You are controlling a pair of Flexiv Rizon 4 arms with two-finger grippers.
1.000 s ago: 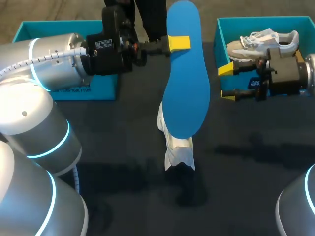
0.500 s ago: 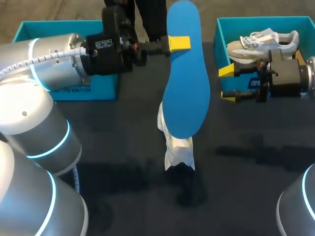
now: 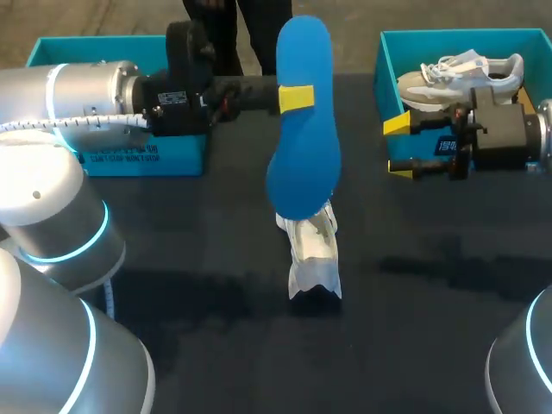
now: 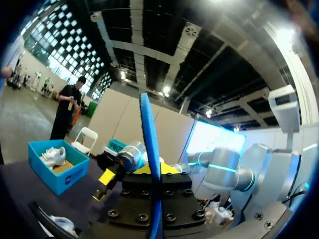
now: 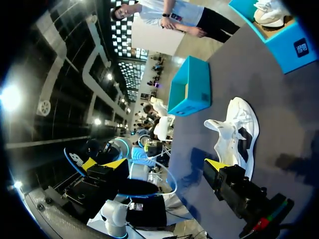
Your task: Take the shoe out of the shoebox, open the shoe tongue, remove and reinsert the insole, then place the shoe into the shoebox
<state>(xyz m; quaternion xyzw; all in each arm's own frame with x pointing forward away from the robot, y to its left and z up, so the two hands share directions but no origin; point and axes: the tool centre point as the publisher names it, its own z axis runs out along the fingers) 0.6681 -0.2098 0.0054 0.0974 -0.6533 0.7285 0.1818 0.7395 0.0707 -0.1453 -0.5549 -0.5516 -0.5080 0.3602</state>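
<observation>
At mid-table, the left gripper (image 3: 296, 97) clamps a blue insole (image 3: 302, 147) held aloft, its long axis running from the far side toward the robot and its flat face toward the overhead camera. The white shoe (image 3: 312, 259) lies beneath its near end, aligned the same way. The right gripper (image 3: 398, 147) hangs spread and empty beside the right shoebox (image 3: 380, 78).

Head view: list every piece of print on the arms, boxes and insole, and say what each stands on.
White label on the left arm: print too small to read.
Dark lettering on the left shoebox front wall: blurred, unreadable.
White mark on the right shoebox front wall: too small to read.
The insole: no print visible.
</observation>
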